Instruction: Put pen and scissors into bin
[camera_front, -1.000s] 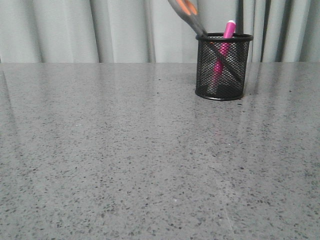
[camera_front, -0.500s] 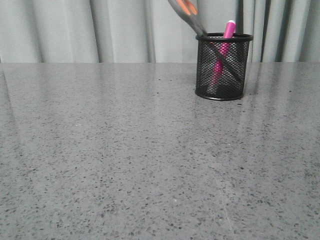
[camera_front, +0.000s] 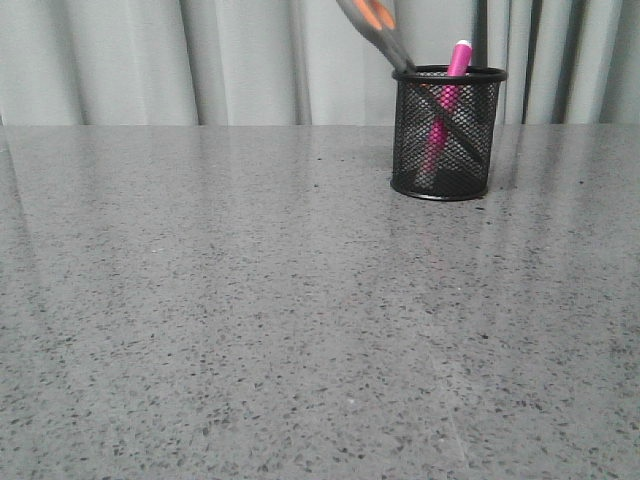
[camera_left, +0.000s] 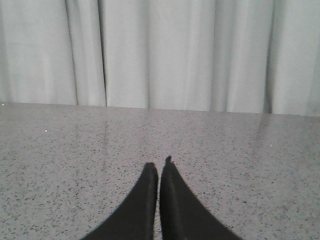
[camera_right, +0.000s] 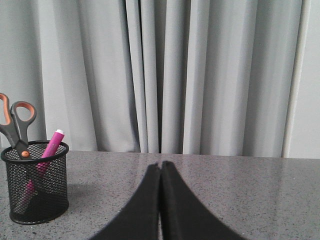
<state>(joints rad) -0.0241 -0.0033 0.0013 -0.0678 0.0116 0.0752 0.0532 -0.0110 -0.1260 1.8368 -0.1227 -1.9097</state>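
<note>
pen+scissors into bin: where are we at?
Looks done: the pen and the scissors both stand in the bin. Nothing in hand: left gripper and right gripper are shut, empty and apart from it. Nothing visibly left.

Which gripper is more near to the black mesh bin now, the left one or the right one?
Probably the right. The right gripper sees the bin close beside it on the table; the left gripper sees only bare table, no bin.

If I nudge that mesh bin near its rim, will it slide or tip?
Probably tips before it slides: the bin looks like light wire mesh, and the scissors lean out well above its rim, handles overhanging one side. The pen also stands taller than the rim, adding top weight. The polished table might let it slide if pushed low instead.
</note>
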